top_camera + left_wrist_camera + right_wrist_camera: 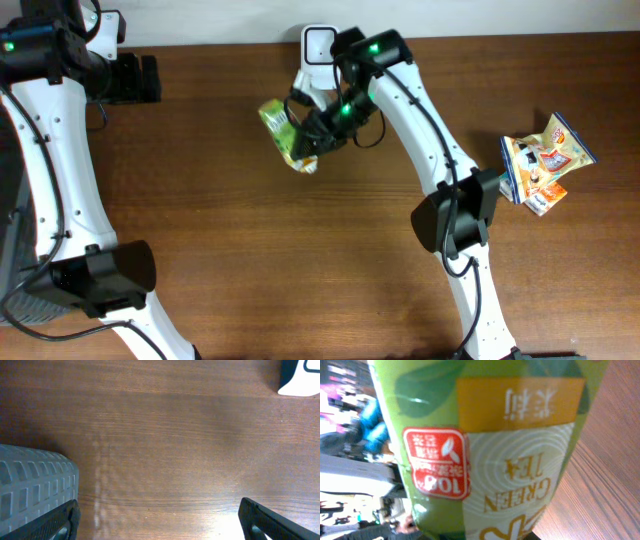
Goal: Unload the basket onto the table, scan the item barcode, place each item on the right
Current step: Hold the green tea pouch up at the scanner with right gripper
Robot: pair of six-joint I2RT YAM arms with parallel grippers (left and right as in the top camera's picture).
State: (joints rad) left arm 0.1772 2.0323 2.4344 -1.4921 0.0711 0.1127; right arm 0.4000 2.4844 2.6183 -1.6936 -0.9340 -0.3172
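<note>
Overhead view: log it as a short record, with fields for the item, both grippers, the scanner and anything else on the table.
item: green tea packet, label reading GREEN TEA in the right wrist view
right gripper: shut on the green tea packet, close to the scanner
scanner: white, at the far edge of the table
left gripper: open, empty, over bare wood
other items: snack bags, untouched on the right arm's side

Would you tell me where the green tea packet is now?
Overhead, upper centre: the green packet sits in the right claw, just below-left of the white scanner.
</note>
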